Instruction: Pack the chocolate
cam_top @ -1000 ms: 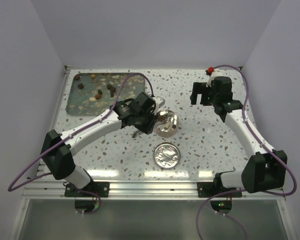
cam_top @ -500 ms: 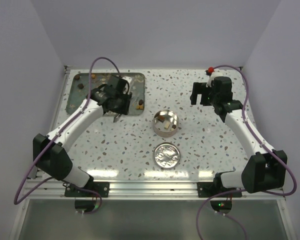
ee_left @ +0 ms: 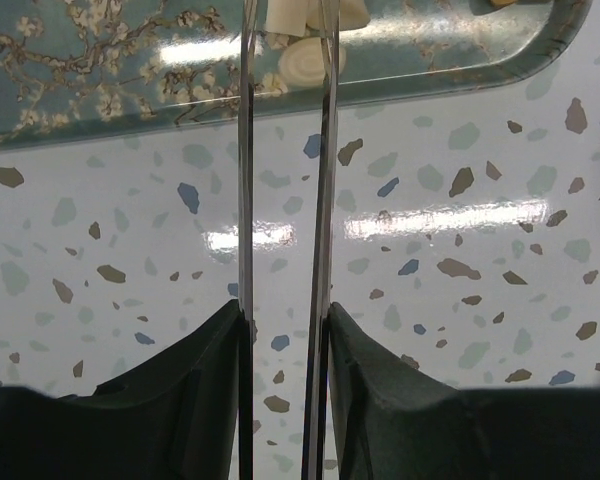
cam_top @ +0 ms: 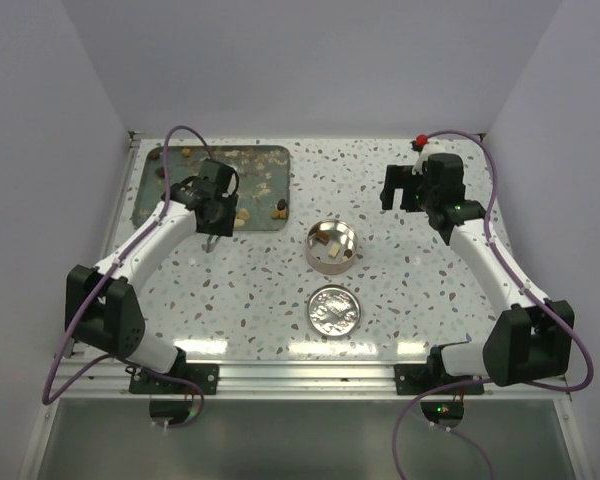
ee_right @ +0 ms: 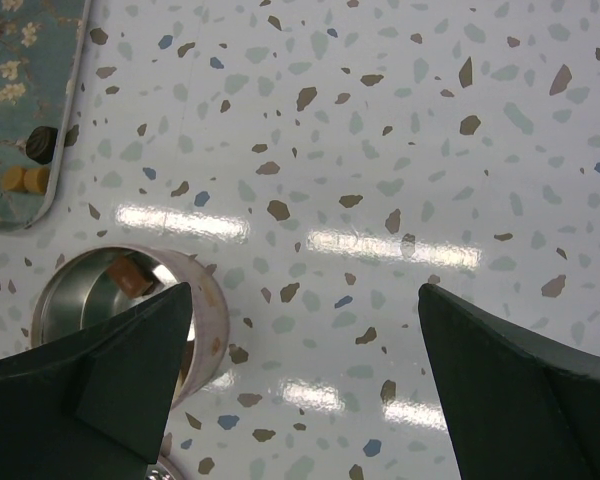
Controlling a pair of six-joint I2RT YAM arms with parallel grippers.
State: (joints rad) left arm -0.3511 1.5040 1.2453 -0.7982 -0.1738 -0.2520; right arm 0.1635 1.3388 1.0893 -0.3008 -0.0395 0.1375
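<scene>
- The chocolate (ee_left: 306, 66) was a mix of rounded lumps and oblong blocks. Most lay on the one tray (ee_left: 100, 100), and at least two in the one tin (cam_top: 332, 267).
- One lid (cam_top: 333, 310) lay flat on the worktop (cam_top: 430, 290).
- The left gripper (ee_left: 285, 12) was narrow at a cream lump; I could not tell if it held it.
- The right gripper (ee_right: 305, 290) was wide and empty.

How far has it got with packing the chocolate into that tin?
Early on. Done: a few pieces lie in the open tin. In hand: the left gripper is at the tray's near edge, jaws slightly apart over pale lumps; whether it grips one is unclear. Left: several chocolates on the tray, and the lid lies beside the tin. The right gripper is open.
</scene>
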